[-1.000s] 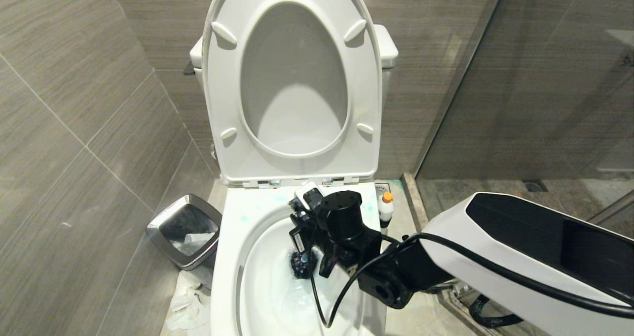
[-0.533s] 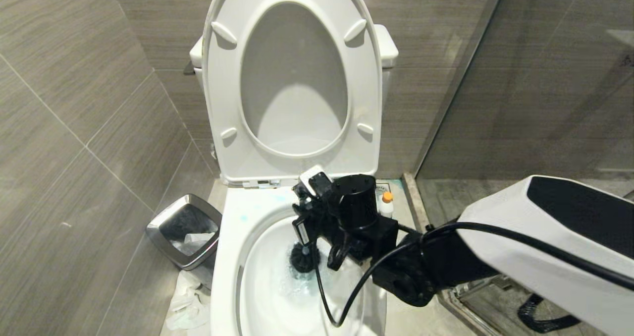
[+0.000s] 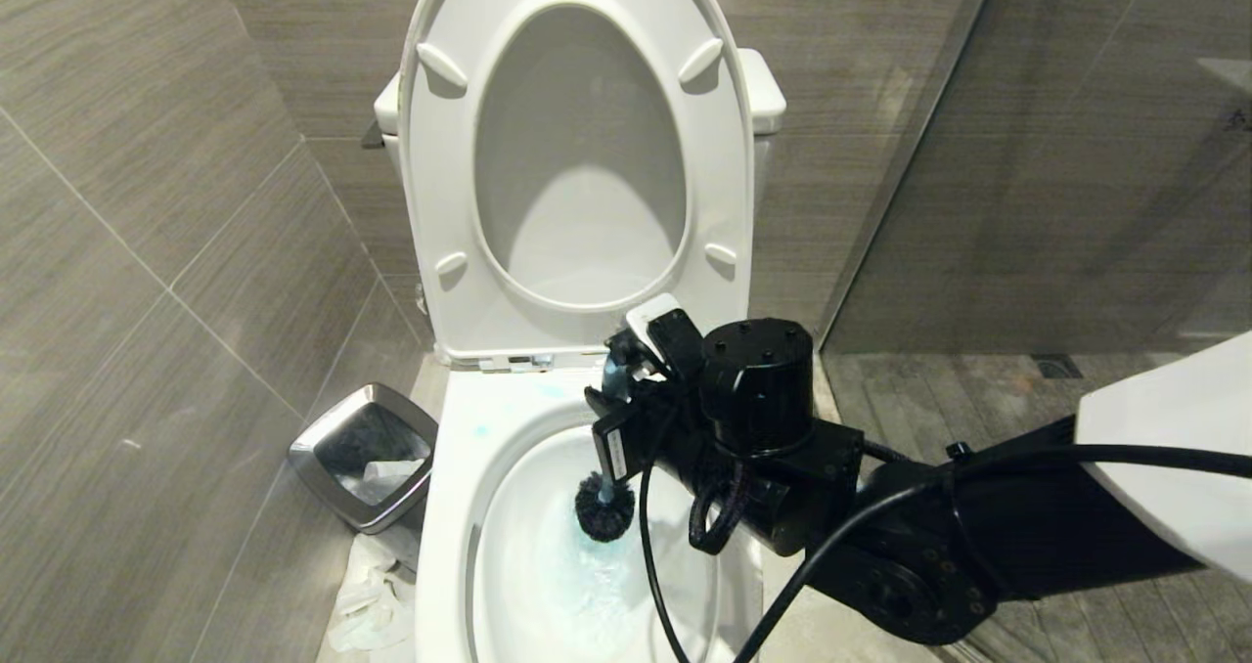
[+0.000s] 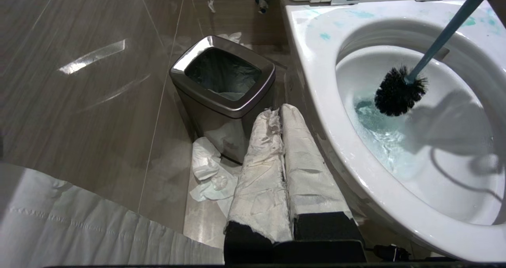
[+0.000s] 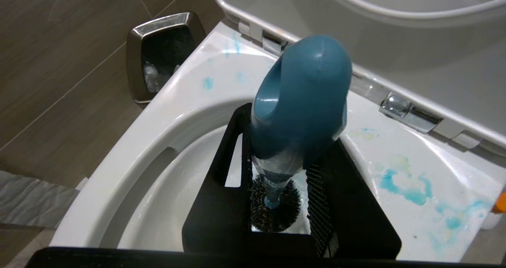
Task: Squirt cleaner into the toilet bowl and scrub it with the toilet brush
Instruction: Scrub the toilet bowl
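My right gripper [image 3: 616, 414] is shut on the blue-grey shaft of the toilet brush [image 3: 604, 508], over the white toilet bowl [image 3: 460, 467]. In the right wrist view the brush's curved handle end [image 5: 302, 98] stands up between the black fingers [image 5: 221, 173]. The black bristle head [image 4: 398, 91] hangs inside the bowl just above the blue-tinted water. The cleaner is hidden behind my right arm in the head view; only its orange cap [image 5: 501, 203] peeks in at the edge of the right wrist view. My left gripper [image 4: 279, 112] is parked low beside the bowl, its white-wrapped fingers shut on nothing.
The seat and lid [image 3: 577, 154] stand raised against the tank. A square steel bin [image 3: 364, 453] sits left of the bowl with crumpled tissue [image 3: 367, 604] on the floor. A glass shower partition [image 3: 1027, 154] stands on the right. Blue cleaner smears [image 5: 403, 185] mark the rim.
My right arm has risen and drawn back to the right, lifting the brush head up out of the water. The arm now covers the cleaner bottle. The left arm has not moved.
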Controlling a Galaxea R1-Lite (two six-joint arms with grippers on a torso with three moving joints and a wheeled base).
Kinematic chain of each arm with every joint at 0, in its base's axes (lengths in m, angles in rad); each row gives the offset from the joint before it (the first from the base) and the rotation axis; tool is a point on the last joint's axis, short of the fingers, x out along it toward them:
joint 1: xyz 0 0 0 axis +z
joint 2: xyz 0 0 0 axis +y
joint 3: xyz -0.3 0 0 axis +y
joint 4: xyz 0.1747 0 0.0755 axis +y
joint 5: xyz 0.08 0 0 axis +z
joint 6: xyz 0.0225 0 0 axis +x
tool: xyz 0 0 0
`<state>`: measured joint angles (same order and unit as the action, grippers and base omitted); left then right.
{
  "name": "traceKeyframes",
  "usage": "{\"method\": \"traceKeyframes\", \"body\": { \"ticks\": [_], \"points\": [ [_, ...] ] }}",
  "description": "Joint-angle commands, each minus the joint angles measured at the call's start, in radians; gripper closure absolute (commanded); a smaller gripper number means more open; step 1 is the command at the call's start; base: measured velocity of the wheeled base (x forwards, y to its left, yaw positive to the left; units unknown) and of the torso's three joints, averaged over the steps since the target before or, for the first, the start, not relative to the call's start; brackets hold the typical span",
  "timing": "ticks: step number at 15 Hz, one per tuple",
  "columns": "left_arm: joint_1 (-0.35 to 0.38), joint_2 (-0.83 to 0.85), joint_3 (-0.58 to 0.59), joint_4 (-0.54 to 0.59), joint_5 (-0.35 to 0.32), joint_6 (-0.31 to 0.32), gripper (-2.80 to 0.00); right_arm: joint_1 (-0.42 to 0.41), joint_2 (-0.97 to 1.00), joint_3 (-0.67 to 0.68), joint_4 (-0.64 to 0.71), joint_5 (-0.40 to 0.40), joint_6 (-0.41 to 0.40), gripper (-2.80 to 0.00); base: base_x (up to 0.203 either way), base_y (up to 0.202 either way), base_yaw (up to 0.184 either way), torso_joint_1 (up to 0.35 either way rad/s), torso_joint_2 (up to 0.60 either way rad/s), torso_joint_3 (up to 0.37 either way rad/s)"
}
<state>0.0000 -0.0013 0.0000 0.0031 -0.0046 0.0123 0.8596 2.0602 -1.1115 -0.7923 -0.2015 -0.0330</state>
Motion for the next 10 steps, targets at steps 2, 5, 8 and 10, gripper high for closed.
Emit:
{"method": "traceKeyframes", "body": {
  "ticks": [2,5,8,10],
  "points": [
    [0.0,0.001,0.002,0.0,0.0,0.0,0.0,-0.001,0.12,-0.025,-0.01,-0.004,0.0,0.0,0.0,0.0,0.0,0.0,0.0,0.0],
    [0.0,0.001,0.002,0.0,0.0,0.001,0.0,-0.015,0.253,-0.087,-0.083,-0.015,-0.019,0.0,0.0,0.0,0.0,0.0,0.0,0.0],
    [0.0,0.001,0.002,0.0,0.0,0.0,0.0,-0.03,0.358,-0.189,-0.153,-0.046,-0.077,0.0,0.0,0.0,0.0,0.0,0.0,0.0],
    [0.0,0.001,0.002,0.0,0.0,0.0,0.0,-0.031,0.37,-0.195,-0.157,-0.049,-0.111,0.0,0.0,0.0,0.0,0.0,0.0,0.0]
  ]
}}
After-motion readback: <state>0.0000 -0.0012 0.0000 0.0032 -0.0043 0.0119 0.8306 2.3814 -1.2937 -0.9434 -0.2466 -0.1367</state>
